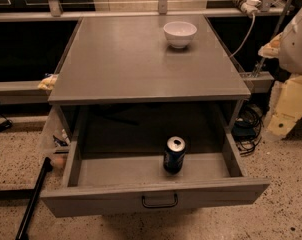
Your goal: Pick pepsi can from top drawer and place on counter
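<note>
One pepsi can (pixel 174 155) is what you have to look for, and you will find it low in the frame, a little right of centre. It stands upright on the floor of the top drawer (pixel 91 201), near the drawer's front panel, with its silver top and pull tab facing up. Nothing touches the can, and you can see bare drawer floor to its left and right.

You see the drawer pulled well out toward the bottom of the frame, its dark bar handle (pixel 160 201) at the middle of the front panel, just below the can.

Above the drawer, the counter (pixel 141 64) fills the upper middle of your view. A white bowl (pixel 180 34) sits upright near its far right corner, well apart from the can.

You will find the right gripper at the right edge of this view, and it is wide open. At the right edge, upper part, a white rounded shape (pixel 298 41) juts into the frame; it belongs to your right arm.

At lower left a black pole (pixel 33 199) leans across the speckled floor (pixel 286 209). To the right of the drawer, dark cables (pixel 248 126) lie coiled.
</note>
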{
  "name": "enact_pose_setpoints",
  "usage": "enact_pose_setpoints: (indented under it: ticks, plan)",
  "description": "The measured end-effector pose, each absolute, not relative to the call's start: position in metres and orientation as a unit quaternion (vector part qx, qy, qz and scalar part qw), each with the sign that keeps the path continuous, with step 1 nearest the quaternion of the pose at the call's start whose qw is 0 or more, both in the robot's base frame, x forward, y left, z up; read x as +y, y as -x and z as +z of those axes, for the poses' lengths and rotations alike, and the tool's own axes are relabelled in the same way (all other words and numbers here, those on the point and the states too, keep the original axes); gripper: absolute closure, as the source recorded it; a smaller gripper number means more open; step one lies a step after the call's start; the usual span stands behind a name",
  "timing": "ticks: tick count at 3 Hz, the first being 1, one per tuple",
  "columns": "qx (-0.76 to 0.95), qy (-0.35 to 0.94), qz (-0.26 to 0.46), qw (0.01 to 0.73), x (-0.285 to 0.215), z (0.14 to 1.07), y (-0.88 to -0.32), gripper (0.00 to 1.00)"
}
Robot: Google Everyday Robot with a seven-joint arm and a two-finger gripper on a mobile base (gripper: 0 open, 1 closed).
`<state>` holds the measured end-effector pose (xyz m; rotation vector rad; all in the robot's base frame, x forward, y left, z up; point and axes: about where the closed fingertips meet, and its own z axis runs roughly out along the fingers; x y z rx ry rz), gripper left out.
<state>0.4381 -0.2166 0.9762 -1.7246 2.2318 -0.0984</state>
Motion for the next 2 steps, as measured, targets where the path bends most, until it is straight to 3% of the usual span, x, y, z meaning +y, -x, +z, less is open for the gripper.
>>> enact_pose_setpoints:
  ticks: [1, 2]
  plan:
    - [0.781, 0.603, -0.034, 0.159, -0.2166, 0.9762, -0.4382, 0.0]
    - [0.781, 0.599, -0.03, 0.175, -0.2145, 0.9668, -0.4434, 0.19]
